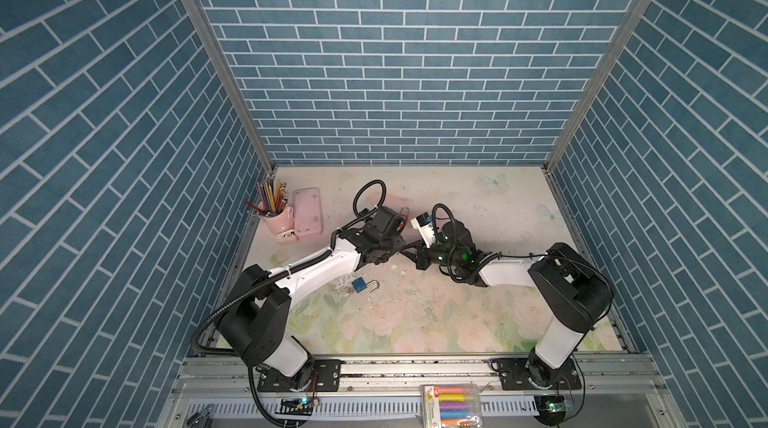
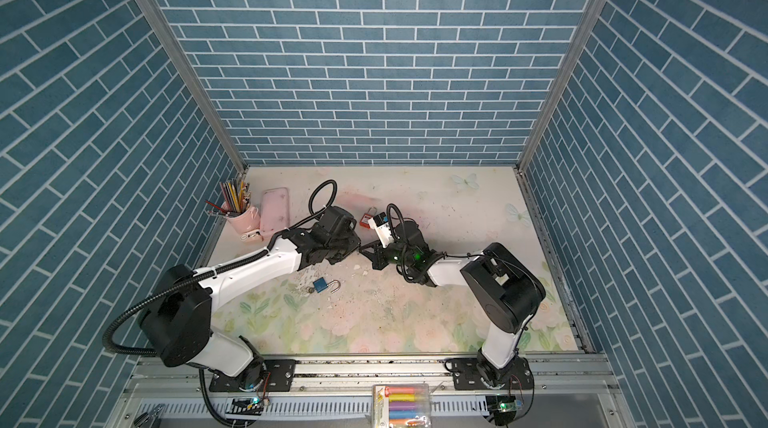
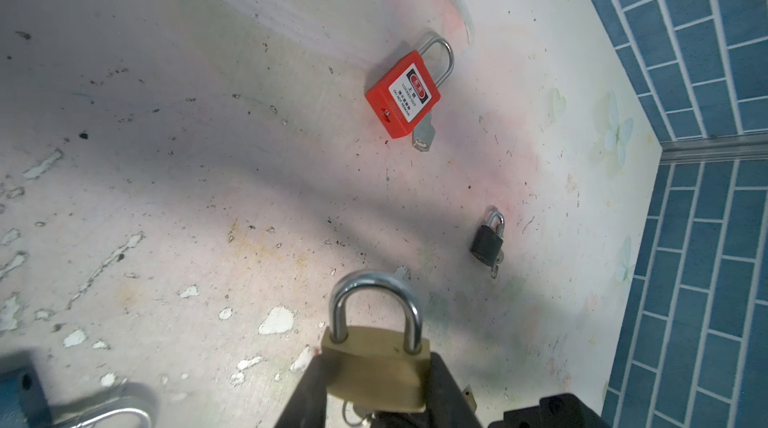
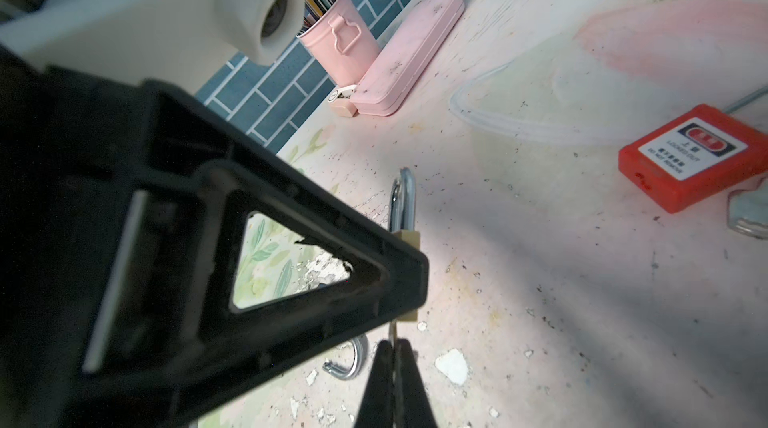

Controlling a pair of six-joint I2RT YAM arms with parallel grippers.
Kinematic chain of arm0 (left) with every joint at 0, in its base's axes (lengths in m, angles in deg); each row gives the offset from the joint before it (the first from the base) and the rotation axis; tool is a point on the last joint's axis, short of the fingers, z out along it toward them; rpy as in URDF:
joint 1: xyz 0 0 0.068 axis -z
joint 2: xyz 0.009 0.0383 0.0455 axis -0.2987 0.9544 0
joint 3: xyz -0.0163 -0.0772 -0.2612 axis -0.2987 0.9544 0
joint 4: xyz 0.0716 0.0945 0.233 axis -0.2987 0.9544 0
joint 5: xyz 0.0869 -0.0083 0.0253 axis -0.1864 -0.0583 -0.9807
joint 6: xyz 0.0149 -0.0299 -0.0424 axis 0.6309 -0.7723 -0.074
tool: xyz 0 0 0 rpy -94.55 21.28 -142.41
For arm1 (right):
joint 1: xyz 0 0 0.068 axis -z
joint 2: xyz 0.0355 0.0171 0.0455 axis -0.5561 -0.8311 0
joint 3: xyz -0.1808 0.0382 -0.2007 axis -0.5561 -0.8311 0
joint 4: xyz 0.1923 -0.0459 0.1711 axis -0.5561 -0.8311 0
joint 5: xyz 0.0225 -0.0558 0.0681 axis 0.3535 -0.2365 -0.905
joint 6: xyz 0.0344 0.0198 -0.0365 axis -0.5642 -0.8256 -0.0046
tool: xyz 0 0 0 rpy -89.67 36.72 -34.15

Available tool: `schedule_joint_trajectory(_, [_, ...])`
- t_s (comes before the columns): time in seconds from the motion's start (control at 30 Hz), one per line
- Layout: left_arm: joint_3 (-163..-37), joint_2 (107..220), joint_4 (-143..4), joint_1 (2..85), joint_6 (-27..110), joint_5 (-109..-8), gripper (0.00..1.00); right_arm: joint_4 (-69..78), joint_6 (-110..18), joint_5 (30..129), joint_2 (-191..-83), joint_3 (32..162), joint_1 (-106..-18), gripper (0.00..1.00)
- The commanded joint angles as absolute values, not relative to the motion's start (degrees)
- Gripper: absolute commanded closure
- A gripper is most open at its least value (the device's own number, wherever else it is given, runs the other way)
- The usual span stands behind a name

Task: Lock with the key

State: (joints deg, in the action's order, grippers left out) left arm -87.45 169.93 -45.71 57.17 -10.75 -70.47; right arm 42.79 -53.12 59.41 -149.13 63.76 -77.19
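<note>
L tool (image 3: 377, 380) clamps brass padlock (image 3: 374, 349), held above surface (image 3: 208, 155), near red padlock (image 3: 402, 97). R tool (image 4: 392, 353) pinched narrow on key (image 4: 392, 329) under it. Risks: thin key slips when twisted, or padlock spins in grip.

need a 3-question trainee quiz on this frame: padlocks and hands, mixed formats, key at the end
1. Multiple choice: which padlock does the left hand grip? A red padlock; B brass padlock; C black padlock.
2. True or false: the blue padlock lying on the table has its shackle closed.
3. Short answer: what is the right hand pinched on?
Key: 1 B. 2 False, the shackle is swung open. 3 The key sticking out under the brass padlock.
</note>
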Motion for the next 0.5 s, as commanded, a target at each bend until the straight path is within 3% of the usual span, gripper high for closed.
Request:
schedule_joint_trajectory(0.0, [-88.4, 172.0, -42.0, 57.0, -9.6, -70.8, 1.0, 49.6, -47.1, 56.2, -147.8, 63.7, -78.3, 1.0])
schedule_joint_trajectory(0.27, [-89.0, 171.1, -44.3, 52.0, -9.1, -69.0, 1.0, 49.8, -46.9, 51.7, -147.8, 61.8, -78.3, 1.0])
schedule_joint_trajectory(0.47, [-89.8, 166.9, -45.9, 43.8, -9.5, -70.8, 1.0, 51.3, -48.4, 50.1, -147.4, 56.9, -78.3, 1.0])
